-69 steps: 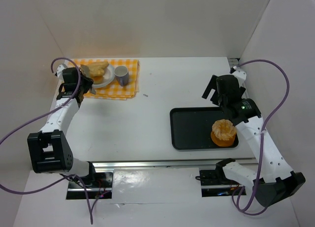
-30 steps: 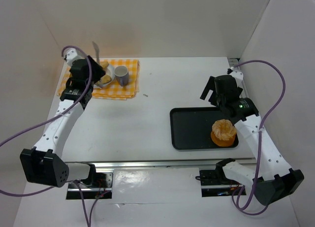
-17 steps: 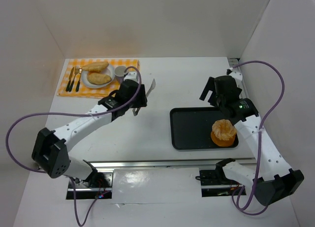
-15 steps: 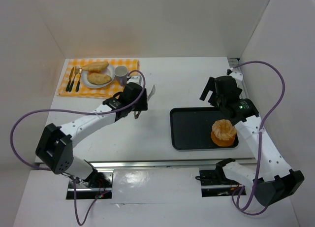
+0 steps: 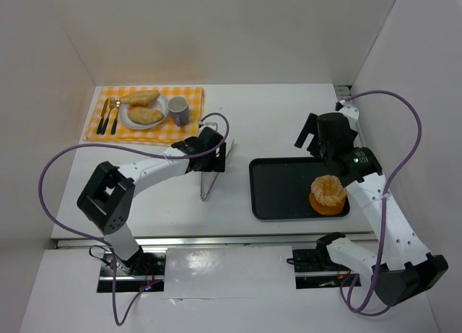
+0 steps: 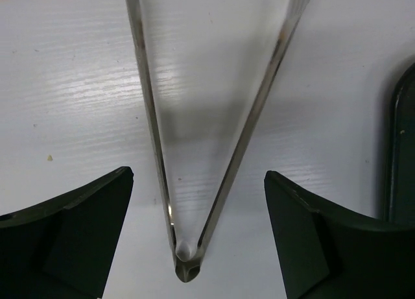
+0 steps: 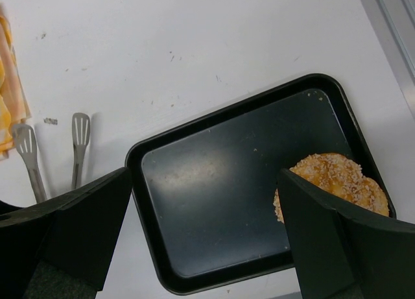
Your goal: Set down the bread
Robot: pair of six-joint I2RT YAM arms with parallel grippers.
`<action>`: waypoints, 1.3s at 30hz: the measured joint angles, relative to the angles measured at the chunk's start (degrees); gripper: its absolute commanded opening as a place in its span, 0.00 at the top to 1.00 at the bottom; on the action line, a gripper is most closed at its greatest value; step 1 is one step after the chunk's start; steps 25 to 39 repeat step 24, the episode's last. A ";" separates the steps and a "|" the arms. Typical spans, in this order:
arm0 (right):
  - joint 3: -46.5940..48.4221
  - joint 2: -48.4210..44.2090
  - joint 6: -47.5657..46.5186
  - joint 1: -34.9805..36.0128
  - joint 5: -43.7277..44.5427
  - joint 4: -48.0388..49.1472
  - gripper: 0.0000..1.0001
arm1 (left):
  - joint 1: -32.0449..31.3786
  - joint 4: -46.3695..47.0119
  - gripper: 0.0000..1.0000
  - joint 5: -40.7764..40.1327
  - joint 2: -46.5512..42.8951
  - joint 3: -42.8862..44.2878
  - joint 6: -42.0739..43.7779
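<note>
Two oval golden rolls of bread (image 5: 145,115) lie on a white plate (image 5: 160,103) on the checked cloth at the far left. My left gripper (image 5: 208,163) (image 6: 198,176) hangs open over the middle of the table. Metal tongs (image 5: 214,180) (image 6: 185,268) stand tilted on the table between its fingers (image 6: 71,240), with a gap on each side. My right gripper (image 5: 310,134) (image 7: 204,176) is open and empty above the far edge of the black tray (image 5: 281,203) (image 7: 214,189).
A round orange fluted pastry (image 5: 328,193) (image 7: 334,182) sits in the tray's near right corner. A cup (image 5: 179,110) and cutlery (image 5: 108,116) share the yellow checked cloth (image 5: 180,134) with the plate. The tray's edge (image 6: 403,150) lies just right of the tongs.
My left arm swung from the plate to mid-table carrying the tongs, then opened; the tongs now stand tilted on the table. The right arm has not moved.
</note>
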 measured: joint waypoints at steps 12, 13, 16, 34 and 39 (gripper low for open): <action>-0.35 0.24 0.00 0.00 0.98 -0.22 0.00 | -0.35 -9.55 0.03 -1.46 -10.10 12.28 3.13; -0.35 0.31 0.00 0.00 0.98 -0.24 0.00 | -0.37 -9.57 0.03 -1.62 -12.17 12.22 3.52; -0.35 0.37 0.00 0.00 0.92 -0.28 0.00 | -0.37 -8.41 0.03 -2.21 -17.68 10.71 4.72; -0.35 0.39 0.00 0.00 0.92 -0.33 0.00 | -0.26 -6.91 0.02 -2.51 -20.87 6.05 6.03; -0.35 0.39 0.00 0.00 0.92 -0.33 0.00 | -0.26 -6.91 0.02 -2.51 -20.87 6.05 6.03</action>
